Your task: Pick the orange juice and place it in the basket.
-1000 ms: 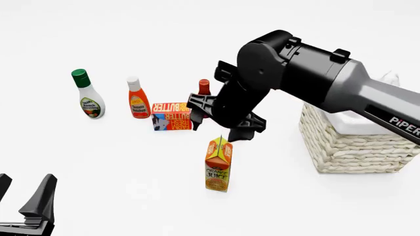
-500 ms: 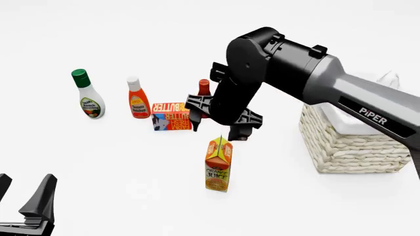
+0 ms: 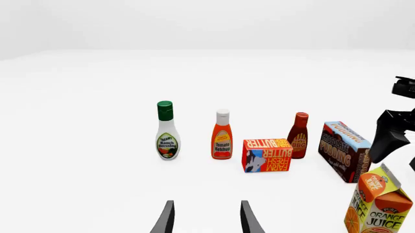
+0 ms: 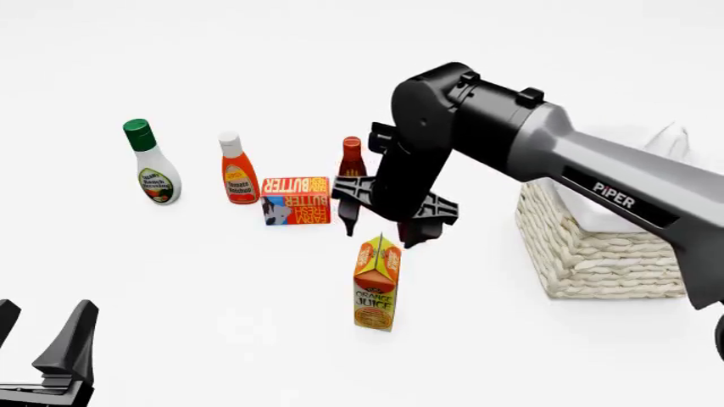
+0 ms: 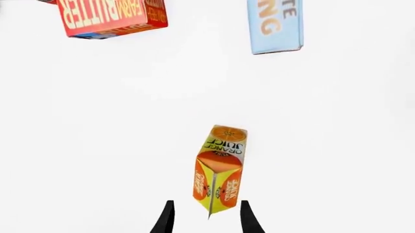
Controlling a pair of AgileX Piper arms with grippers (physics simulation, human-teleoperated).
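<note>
The orange juice carton (image 4: 377,287) stands upright on the white table, near the middle. My right gripper (image 4: 381,230) hangs open just above its green-edged top ridge, one finger to each side, not touching it. In the right wrist view the carton (image 5: 219,167) lies straight ahead between the open fingertips (image 5: 167,216). The cream wicker basket (image 4: 599,248) with white lining stands to the carton's right, partly behind my right arm. My left gripper (image 4: 36,341) is open and empty at the near left corner. The left wrist view shows the carton (image 3: 379,208) at the frame's edge.
Behind the carton stand a ranch dressing bottle (image 4: 151,167), an orange ketchup bottle (image 4: 237,172), a red butter box (image 4: 294,202) and a dark red bottle (image 4: 352,153). A brown chocolate pudding box (image 3: 343,150) lies behind my right gripper.
My right arm has turned at the wrist and drawn in, and its open gripper has settled a little lower over the carton's top. The carton and my left arm have not moved.
</note>
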